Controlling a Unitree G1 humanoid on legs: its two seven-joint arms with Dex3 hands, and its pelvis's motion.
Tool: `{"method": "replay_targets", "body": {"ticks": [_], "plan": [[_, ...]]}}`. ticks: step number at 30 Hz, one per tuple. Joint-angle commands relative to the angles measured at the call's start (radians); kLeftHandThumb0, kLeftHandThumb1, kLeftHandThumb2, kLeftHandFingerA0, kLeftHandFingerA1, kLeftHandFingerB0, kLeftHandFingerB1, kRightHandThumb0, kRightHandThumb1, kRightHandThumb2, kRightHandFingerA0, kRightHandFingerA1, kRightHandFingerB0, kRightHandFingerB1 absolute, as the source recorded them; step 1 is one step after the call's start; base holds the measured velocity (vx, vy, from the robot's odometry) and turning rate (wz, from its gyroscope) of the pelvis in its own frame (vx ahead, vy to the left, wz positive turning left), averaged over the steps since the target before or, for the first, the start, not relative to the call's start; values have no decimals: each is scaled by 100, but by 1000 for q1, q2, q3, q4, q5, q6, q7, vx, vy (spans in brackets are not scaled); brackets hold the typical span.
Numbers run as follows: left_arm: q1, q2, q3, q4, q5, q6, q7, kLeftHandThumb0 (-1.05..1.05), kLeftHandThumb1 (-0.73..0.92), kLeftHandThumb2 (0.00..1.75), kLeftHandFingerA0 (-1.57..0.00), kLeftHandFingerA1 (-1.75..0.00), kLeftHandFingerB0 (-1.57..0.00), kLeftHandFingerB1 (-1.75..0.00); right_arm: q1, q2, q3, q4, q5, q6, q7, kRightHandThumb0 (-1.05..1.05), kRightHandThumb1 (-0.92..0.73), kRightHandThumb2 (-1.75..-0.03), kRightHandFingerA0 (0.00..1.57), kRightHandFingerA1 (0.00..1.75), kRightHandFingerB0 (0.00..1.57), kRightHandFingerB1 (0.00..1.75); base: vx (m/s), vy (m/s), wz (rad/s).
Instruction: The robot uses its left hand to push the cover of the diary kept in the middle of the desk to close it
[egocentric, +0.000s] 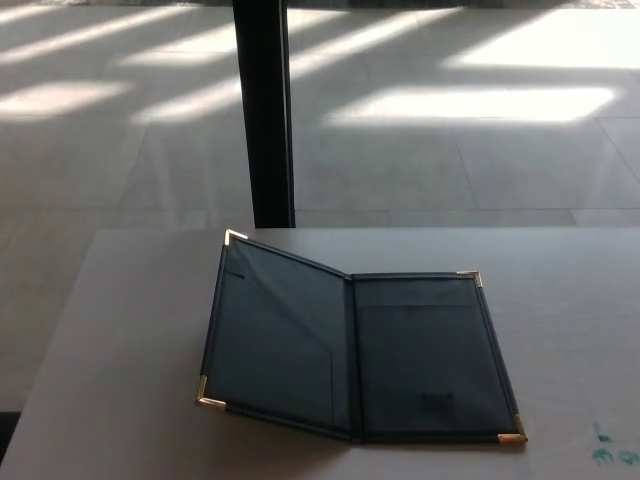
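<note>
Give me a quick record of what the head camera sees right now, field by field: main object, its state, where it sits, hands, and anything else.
object: dark diary with gold corner caps
state: open, left cover raised at an angle, right cover flat
location: middle of the desk
hands: none in view
marks: green smudge near right edge
background: black post, sunlit tiled floor

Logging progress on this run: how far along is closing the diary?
Nothing looks done yet: the diary lies open on the desk, its left cover tilted up slightly, the right one flat. Nothing is in hand either, as neither robot hand is in view. Left: the whole push of the left cover over to shut it.
</note>
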Motion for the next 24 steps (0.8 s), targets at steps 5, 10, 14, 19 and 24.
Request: {"method": "replay_targets", "body": {"ticks": [5, 10, 14, 19, 24], "plan": [[-113, 2, 294, -82, -230, -55, 229, -78, 77, 110, -40, -60, -27, -53, -8, -23, -149, -94, 179, 89, 31, -101, -88, -68, 97, 73, 62, 58, 0, 0, 0], [-130, -55, 228, -447, -132, -125, 259, -76, 92, 78, -24, -40, -28, -40, 5, -6, -149, -109, 179, 97, 29, -94, -66, -118, 95, 76, 56, 60, 0, 0, 0], [-131, -111, 139, -665, -60, -141, 269, -74, 92, 79, -30, -44, -29, -42, 10, -4, -145, -110, 182, 94, 34, -100, -89, -68, 95, 73, 63, 57, 0, 0, 0], [-148, -160, 14, -816, 11, -159, 245, -74, 92, 85, -30, -50, -30, -45, 15, -4, -137, -123, 177, 93, 26, -100, -89, -68, 96, 71, 64, 58, 0, 0, 0], [-160, -230, -114, -917, 14, -115, 212, -91, 92, 77, -39, -48, -35, -45, 11, -9, -136, -121, 184, 101, 30, -100, -89, -68, 97, 73, 63, 57, 0, 0, 0]]}}
